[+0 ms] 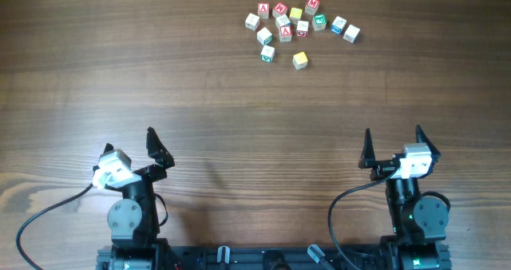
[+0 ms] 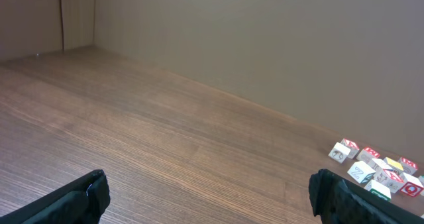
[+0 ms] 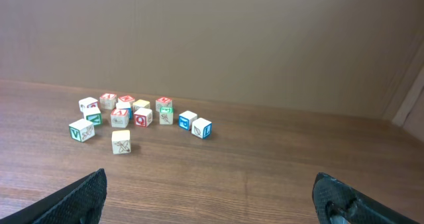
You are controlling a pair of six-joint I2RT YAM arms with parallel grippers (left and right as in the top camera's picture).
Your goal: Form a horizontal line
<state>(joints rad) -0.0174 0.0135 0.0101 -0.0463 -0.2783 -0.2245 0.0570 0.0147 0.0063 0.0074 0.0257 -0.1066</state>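
**Wooden table with scattered cubes, both grippers wide**

Brown wooden table point(image 1: 160, 78) fills the overhead view, and a plain brown wall point(image 3: 232, 38) stands behind it in the wrist views. The row is not yet formed. The small letter cubes lie as a loose cluster point(image 1: 297, 22) on the far part of the table, some touching, some a little apart, and turned at different angles.

One yellow cube point(image 1: 300, 60) sits alone just off the near edge of the cluster. A white cube with a green mark point(image 1: 267, 53) lies at the near left corner of the cluster. A blue-marked cube point(image 1: 351, 33) closes the right end of the cluster.

The left gripper point(image 1: 132, 150) is well apart from the cluster, on the near side and to the left. Its jaws are spread wide and empty. The right gripper point(image 1: 394, 146) is also well apart from the cluster, on the near side and to the right, with its jaws spread wide and empty too.
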